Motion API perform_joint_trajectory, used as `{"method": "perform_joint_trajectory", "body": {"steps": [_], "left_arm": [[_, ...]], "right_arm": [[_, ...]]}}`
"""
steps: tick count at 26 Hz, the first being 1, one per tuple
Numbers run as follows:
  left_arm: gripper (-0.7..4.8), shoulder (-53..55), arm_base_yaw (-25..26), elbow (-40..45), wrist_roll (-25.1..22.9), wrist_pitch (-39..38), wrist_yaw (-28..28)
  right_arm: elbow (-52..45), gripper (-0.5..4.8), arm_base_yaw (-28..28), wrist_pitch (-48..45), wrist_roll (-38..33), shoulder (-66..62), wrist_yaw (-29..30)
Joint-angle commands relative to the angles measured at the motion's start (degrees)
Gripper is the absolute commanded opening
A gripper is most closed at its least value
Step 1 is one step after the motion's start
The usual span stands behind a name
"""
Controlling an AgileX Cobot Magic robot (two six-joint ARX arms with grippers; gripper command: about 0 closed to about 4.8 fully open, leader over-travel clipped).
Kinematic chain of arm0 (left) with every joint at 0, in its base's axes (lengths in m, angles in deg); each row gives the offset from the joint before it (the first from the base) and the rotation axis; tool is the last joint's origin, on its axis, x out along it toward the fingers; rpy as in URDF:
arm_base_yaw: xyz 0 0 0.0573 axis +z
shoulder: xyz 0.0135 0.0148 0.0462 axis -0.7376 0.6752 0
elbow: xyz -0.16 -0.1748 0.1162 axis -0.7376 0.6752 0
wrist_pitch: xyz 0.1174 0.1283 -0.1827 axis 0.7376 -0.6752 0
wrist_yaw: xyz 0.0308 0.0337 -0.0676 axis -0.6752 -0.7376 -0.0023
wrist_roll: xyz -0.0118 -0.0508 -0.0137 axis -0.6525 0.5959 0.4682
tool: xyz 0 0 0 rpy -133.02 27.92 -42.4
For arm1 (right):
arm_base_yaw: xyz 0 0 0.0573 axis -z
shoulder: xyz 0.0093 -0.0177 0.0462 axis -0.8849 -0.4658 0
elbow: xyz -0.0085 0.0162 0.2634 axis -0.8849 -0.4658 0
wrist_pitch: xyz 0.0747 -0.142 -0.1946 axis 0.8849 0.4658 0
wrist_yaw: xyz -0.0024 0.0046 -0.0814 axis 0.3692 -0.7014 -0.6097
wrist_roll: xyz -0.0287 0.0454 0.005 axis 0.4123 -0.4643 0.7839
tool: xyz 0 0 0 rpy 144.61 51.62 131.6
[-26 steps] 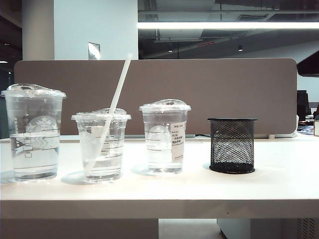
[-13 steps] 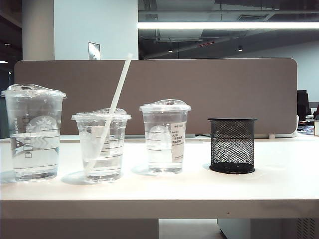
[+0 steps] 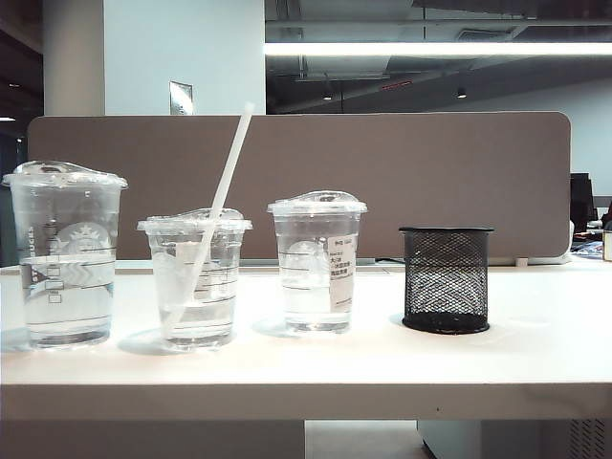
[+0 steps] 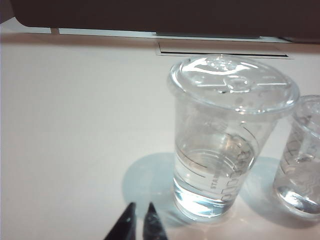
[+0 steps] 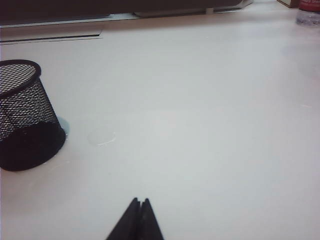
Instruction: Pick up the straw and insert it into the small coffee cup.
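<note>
A: Where is the straw [image 3: 215, 212]?

B: It stands in the small coffee cup [image 3: 195, 279], through the domed lid, leaning so its top tips toward the mid-height cup [image 3: 316, 262]. Its lower end rests near the bottom of the cup.

A: And the grippers, relative to it?

B: Neither shows in the exterior view. The left gripper [image 4: 139, 222] hangs low over the white table [image 4: 75, 125], just short of the tallest cup [image 4: 227, 135], which stands a little ahead of its tips and off to one side. An edge of another clear cup [image 4: 301, 160] shows beyond that one. The straw is not visible from there.

A: Is the left gripper clenched?

B: Its black tips stand a narrow gap apart, with nothing between them.

A: The right gripper [image 5: 139, 204]?

B: Clenched, tips pressed together on nothing, over bare table. The black mesh pen holder [image 5: 24, 117] stands ahead of it and well off to one side, empty as far as I can see.
</note>
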Motion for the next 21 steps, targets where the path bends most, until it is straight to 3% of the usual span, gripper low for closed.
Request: {"method": "perform_joint_trajectory", "body": {"steps": [1, 7, 12, 21], "left_arm": [[0.25, 0.02, 0.11, -0.22, -0.24, 0.35, 0.28], [0.25, 0.02, 0.11, -0.22, -0.24, 0.35, 0.31], [0.25, 0.02, 0.11, -0.22, -0.24, 0.35, 0.31], [0.25, 0.02, 0.11, -0.22, -0.24, 0.35, 0.28]], "right_arm": [[-0.37, 0.13, 0.0, -1.55, 0.57, 0.07, 0.81], [-0.83, 0.13, -0.04, -9.22, 1.14, 0.07, 2.89], [-0.83, 0.13, -0.85, -1.31, 1.14, 0.07, 3.74], [-0.83, 0.13, -1.05, -1.31, 1.38, 0.07, 2.91]]}}
